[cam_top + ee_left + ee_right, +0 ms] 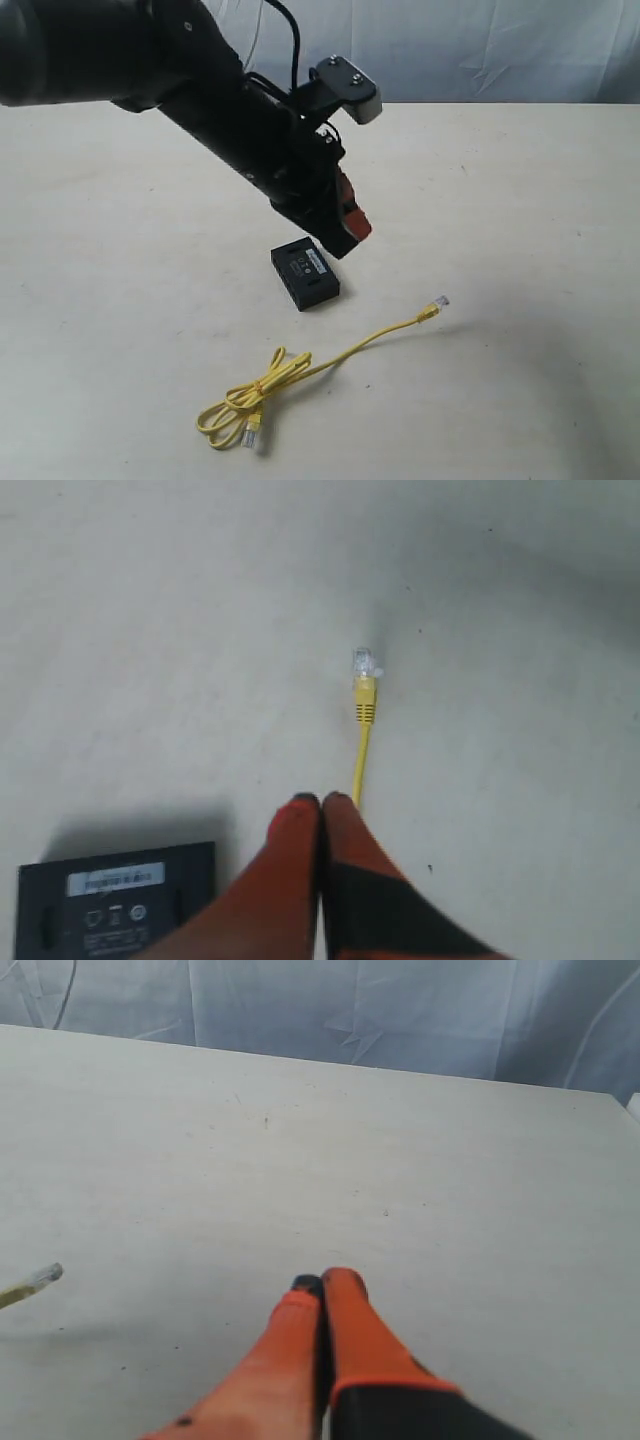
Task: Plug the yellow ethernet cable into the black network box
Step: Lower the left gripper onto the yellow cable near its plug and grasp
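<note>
Cable (360,750) — lying loose on table (520,200), one end coiled, other plug lying free, near box (305,272) but not touching | left gripper (320,800) hovering just beside box, fingers pressing together, empty | right gripper (325,1282) — fingers pressing together, empty

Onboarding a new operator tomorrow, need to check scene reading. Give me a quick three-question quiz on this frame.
1. True or false: the yellow ethernet cable is plugged into the black network box.
2. Multiple choice: the left end effector is A) open, B) shut on the cable, C) shut and empty.
3. Count: how many of the cable's clear plugs show in the exterior view?

Key:
1. False. The cable lies apart from the box on the table.
2. C.
3. Two.
</note>
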`<action>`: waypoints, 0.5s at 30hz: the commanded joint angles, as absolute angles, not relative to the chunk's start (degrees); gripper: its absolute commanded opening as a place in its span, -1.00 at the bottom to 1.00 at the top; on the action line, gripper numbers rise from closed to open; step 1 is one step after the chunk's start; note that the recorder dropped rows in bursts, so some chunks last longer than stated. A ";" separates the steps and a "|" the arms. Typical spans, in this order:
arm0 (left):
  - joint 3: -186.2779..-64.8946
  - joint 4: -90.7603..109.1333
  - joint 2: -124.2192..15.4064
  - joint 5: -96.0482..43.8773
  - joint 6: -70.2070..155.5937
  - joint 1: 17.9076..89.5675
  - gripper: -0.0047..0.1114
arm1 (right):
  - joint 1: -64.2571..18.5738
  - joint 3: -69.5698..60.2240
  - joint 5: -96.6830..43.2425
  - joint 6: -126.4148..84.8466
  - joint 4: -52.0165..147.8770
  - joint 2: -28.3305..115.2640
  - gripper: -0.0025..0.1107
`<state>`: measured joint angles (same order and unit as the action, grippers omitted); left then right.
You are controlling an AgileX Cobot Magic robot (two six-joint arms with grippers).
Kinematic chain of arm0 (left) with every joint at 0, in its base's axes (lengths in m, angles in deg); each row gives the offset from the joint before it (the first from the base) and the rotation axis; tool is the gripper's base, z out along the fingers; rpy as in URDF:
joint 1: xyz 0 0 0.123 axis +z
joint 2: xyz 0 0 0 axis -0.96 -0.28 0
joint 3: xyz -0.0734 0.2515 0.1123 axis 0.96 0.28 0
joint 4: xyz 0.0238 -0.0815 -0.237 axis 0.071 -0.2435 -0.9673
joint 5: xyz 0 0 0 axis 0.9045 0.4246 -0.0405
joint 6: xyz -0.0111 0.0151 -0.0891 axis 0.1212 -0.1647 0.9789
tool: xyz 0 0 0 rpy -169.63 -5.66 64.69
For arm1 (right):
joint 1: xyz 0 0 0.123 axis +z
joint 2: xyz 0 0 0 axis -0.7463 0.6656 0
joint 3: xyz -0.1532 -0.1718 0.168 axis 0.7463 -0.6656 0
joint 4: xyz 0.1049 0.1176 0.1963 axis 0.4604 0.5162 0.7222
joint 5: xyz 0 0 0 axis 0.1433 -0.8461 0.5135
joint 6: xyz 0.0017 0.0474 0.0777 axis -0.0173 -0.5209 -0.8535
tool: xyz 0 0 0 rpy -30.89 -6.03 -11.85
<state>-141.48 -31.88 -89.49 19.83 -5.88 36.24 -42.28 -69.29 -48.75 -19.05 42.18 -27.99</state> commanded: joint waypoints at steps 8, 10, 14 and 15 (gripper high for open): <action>-143.23 -38.87 -98.16 25.27 -14.00 35.29 -0.86 | -42.51 -69.57 -48.34 -18.94 42.24 -28.33 -0.95; -143.23 -38.76 -98.65 24.23 -15.61 33.78 -0.77 | -42.51 -69.57 -48.34 -18.94 42.24 -28.33 -0.95; -143.23 -37.39 -99.48 18.08 -16.24 30.11 -0.56 | -42.51 -69.57 -48.34 -18.94 42.24 -28.33 -0.95; -143.23 -36.87 -99.62 16.84 -16.24 29.51 -0.50 | -42.51 -69.57 -48.34 -18.94 42.24 -28.33 -0.95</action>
<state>-142.87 -37.32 -99.19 20.71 -15.61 31.73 -42.28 -69.29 -48.75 -19.05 42.18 -27.99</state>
